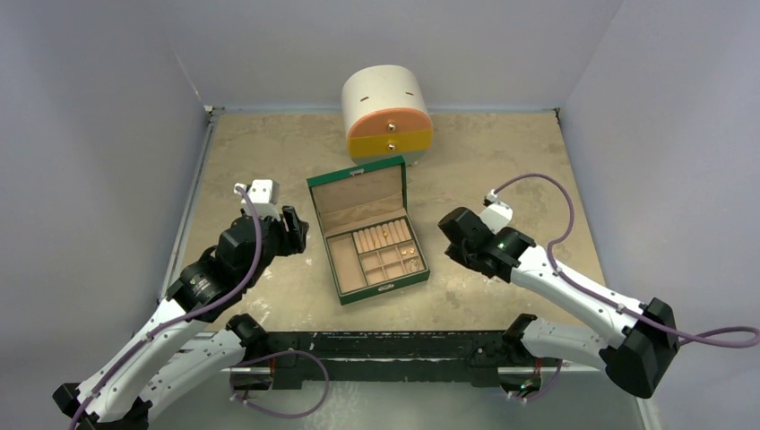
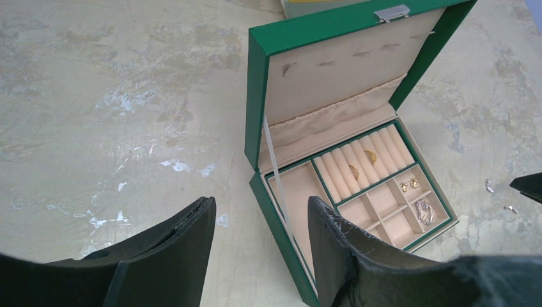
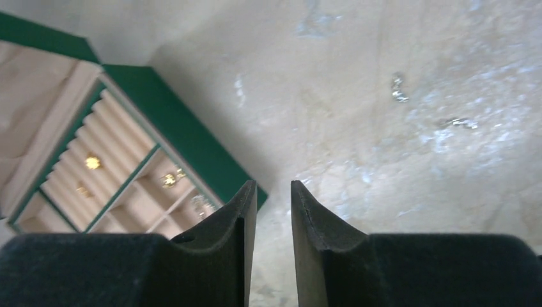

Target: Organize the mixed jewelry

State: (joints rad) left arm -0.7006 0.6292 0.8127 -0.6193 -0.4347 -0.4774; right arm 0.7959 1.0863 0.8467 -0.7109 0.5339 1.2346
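The top view looks down from high at the near side over the whole bench [image 1: 502, 170]. Each wrist view looks closely from one side; all three share the green box [image 1: 357, 190].

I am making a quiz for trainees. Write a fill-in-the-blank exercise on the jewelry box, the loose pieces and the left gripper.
1. The green box has its lid ___.
2. The two rings in its padded rolls are ___ in color.
3. ___ silvery pieces lie on the table outside the box.
4. The left gripper holds ___.
Missing words: open; gold; Two; nothing.
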